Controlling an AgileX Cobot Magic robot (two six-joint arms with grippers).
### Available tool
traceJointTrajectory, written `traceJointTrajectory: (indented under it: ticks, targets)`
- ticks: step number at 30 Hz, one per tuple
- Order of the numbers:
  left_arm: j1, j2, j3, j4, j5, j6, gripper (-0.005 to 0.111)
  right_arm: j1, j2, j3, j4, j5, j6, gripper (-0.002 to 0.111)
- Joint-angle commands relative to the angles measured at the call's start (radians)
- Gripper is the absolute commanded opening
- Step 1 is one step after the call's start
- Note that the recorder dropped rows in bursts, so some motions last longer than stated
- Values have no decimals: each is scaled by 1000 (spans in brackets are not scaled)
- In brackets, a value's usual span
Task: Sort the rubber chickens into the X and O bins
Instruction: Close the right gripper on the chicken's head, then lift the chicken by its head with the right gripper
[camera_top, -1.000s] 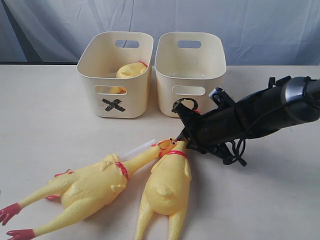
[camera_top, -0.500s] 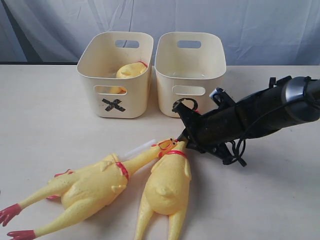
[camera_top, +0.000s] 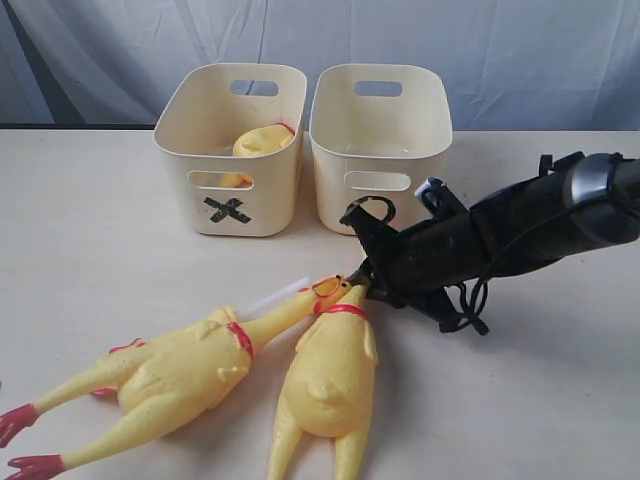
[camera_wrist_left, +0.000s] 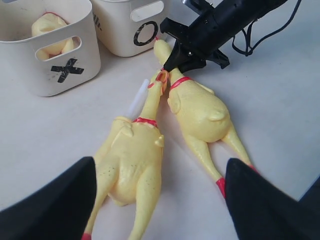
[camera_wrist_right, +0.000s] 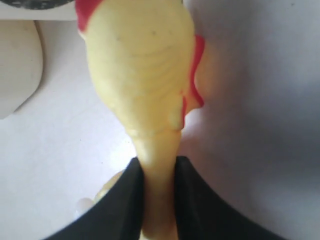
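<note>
Big pale bench (camera_top: 80, 220) underneath it all, and the black right arm (camera_top: 500, 235) reaches in low from the right edge toward the middle. Toward the far edge stand two cream plastic tubs side by side: the X-marked bin (camera_top: 270, 200) nearer the left edge, the O-marked bin (camera_wrist_left: 120, 35) just beside it.

In front of them two long-necked yellow rubber chickens lie on the bench with their red feet toward the near edge. The left-hand chicken (camera_top: 170, 375) lies at a slant. The right-hand chicken (camera_top: 330, 375) points its neck at the O-marked bin.

And there's the grip! The right gripper (camera_wrist_right: 156, 170) has its jaws clamped on the right-hand chicken's neck, with the red-combed head poking out just short of the O-marked bin.

The left gripper (camera_wrist_left: 159, 161) hovers above both chickens, jaws spread wide and holding nothing.

A headless yellow chicken body (camera_top: 262, 140) sits inside the X-marked bin. Smallest of all, a white tube (camera_wrist_left: 137, 100) lies just beside the left-hand chicken's neck.
</note>
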Motion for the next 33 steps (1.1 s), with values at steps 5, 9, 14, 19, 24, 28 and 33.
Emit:
traceJointTrajectory:
  ticks: [5, 9, 14, 19, 24, 28, 33]
  targets:
    - [3, -6, 2, 3, 3, -5, 68, 2, -74, 0, -27, 27, -2, -1]
    - [3, -6, 2, 3, 1, -5, 68, 2, -94, 0, -28, 41, 21, -1]
    - [3, -6, 2, 3, 1, -5, 68, 2, -115, 0, -29, 75, 21, -1]
    - [3, -6, 2, 6, 1, -5, 68, 2, -148, 0, -43, 97, 21, -1]
    - [3, -6, 2, 6, -1, -5, 68, 2, -187, 0, -51, 123, 23, -1]
    - [3, -6, 2, 6, -1, -5, 68, 2, -226, 0, -51, 132, 23, -1]
    - [3, -6, 2, 6, -1, -5, 68, 2, -287, 0, -47, 126, 23, -1]
